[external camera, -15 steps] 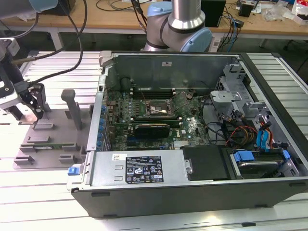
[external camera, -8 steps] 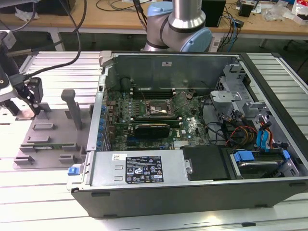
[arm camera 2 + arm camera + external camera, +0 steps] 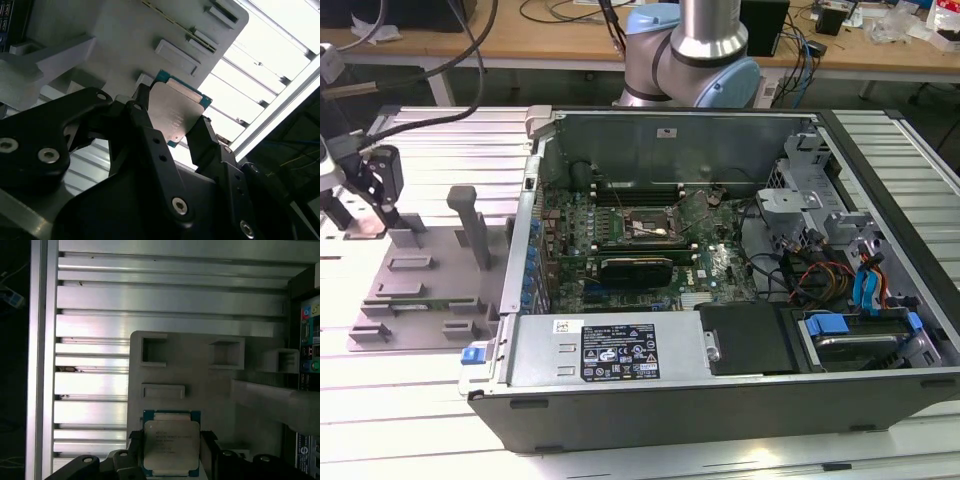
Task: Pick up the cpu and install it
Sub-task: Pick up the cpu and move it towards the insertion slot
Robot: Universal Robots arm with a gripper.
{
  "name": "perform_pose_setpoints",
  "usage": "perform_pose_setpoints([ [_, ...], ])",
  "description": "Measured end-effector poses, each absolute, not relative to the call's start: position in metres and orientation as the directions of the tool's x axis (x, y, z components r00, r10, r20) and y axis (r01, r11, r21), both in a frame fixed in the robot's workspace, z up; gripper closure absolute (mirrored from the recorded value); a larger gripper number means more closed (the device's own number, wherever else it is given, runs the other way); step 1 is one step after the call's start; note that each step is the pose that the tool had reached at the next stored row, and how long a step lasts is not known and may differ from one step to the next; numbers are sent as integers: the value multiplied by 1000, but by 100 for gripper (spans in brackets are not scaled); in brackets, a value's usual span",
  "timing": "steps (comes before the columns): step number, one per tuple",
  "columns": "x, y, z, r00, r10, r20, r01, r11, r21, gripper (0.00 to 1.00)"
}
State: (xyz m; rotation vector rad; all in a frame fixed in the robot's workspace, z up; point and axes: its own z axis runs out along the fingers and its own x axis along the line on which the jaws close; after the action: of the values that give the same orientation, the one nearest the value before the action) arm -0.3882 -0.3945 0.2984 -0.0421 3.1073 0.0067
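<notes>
Wooden bench (image 3: 550, 42) behind slatted metal table (image 3: 410, 425)

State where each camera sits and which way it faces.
Exterior view: off the robot, looks down into the open computer case; arm base beyond it, gripper over the grey tray.
First wrist view: on the wrist, straight down on the cpu between the fingers.
Second wrist view: slanted along the fingers; shares cpu and tray.
</notes>
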Motion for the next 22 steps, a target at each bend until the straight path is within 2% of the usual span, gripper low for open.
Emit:
perform_pose_setpoints([
  [22,-388,-394,342,-999,-27,-34,-27,1000,4,45],
])
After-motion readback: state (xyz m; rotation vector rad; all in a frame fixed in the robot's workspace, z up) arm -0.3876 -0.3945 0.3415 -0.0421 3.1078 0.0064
